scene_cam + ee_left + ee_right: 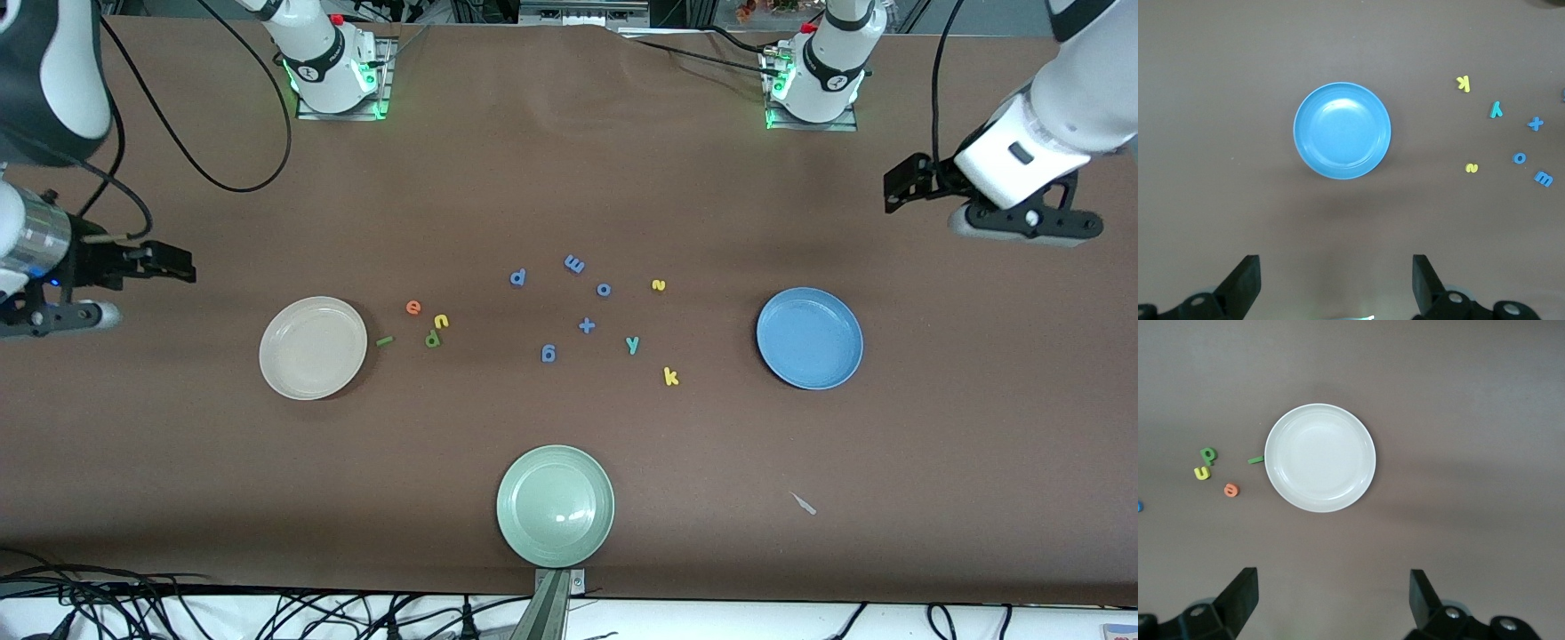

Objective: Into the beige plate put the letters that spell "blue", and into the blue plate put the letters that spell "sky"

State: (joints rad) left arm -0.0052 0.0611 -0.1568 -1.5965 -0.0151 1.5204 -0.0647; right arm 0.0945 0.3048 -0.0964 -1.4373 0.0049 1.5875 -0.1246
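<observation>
The beige plate (313, 348) (1319, 457) lies toward the right arm's end, with orange e (413, 307), yellow u (441, 321), olive b (432, 339) and green l (384, 340) on the table beside it. The blue plate (809, 338) (1342, 130) lies toward the left arm's end. Yellow s (658, 285), teal y (632, 344) and yellow k (671, 377) are scattered beside it. My right gripper (173, 262) (1331, 581) hangs open and empty over bare table outside the beige plate. My left gripper (902, 182) (1337, 267) hangs open and empty outside the blue plate.
A pale green plate (555, 505) sits near the front edge. Blue p (518, 277), m (574, 263), o (604, 290), plus sign (586, 325) and g (548, 354) lie mid-table. A small pale scrap (803, 503) lies nearer the camera than the blue plate.
</observation>
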